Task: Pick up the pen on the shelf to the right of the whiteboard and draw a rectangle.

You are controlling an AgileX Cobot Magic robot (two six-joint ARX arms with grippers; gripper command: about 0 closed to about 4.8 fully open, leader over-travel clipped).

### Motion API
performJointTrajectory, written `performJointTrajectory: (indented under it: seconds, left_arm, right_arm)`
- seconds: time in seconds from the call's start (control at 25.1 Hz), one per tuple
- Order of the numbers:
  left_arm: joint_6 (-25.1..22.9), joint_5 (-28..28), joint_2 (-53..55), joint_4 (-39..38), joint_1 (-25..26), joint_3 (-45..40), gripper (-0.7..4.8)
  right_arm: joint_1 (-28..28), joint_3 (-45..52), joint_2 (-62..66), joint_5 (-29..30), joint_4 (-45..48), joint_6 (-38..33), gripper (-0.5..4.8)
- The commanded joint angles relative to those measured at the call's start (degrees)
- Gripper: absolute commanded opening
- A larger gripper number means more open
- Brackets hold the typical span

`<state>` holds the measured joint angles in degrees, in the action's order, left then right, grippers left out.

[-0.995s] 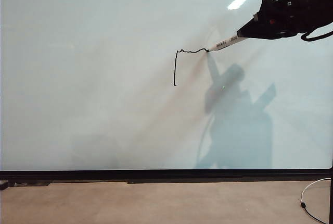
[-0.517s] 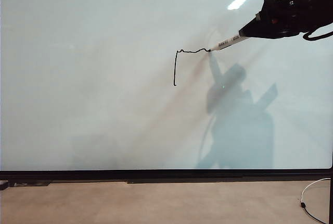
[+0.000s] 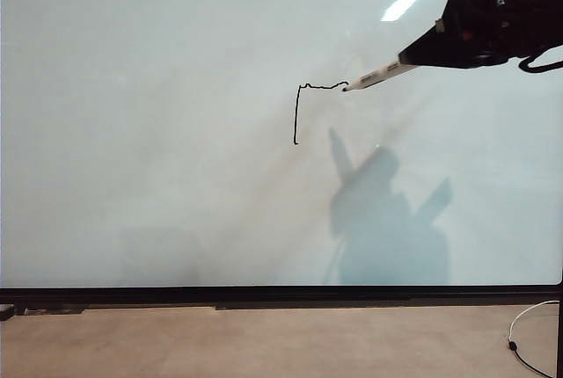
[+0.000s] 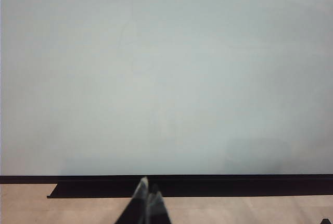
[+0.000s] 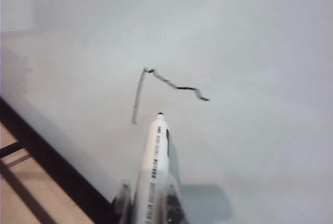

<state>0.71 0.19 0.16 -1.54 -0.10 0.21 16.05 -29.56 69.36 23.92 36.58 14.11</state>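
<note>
**Right gripper holds the pen off the end of the drawn line**

Right gripper (image 3: 412, 54), up in the top right of my exterior view, is clamped on the pen (image 3: 376, 75); in the right wrist view I see its fingers (image 5: 124, 199) pinching the rear of the white barrel. From the jaws the pen's long axis runs down and to the left at a shallow slope, black tip leading, toward the whiteboard (image 3: 158, 176). The tip sits just beside the right end of the wavy top stroke of the rectangle (image 3: 296, 114). In the wrist view I see a gap between tip and ink, and I cannot tell whether the tip touches the board.

Only two sides of the outline are drawn: a vertical left stroke and the wavy top. Below and right of the tip the board is bare except for the arm's shadow. The board's thin black bottom edge lies well below the strokes.

Left gripper (image 4: 147, 190) points at the board's bottom edge, down by the tan surface, its fingers pressed together with nothing between them.
</note>
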Motion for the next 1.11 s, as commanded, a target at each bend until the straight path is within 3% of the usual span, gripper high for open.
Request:
performJointTrajectory:
  seconds: [0.04,0.6,1.11]
  left_arm:
    - [-0.3,0.0,0.0,0.3,0.0,0.2,-0.04]
    - [-0.3,0.0,0.0,0.3,0.0,0.2,-0.04]
    - [-0.3,0.0,0.0,0.3,0.0,0.2,-0.04]
  right_arm:
    - [2.2,-0.1,0.6,0.0,1.8,-0.4,-0.06]
    - [5.5,-0.7,16.2,-0.1,17.3,-6.5,-0.06]
    - [5.5,-2.9,21.0,-1.3,19.6,-6.4,-0.06]
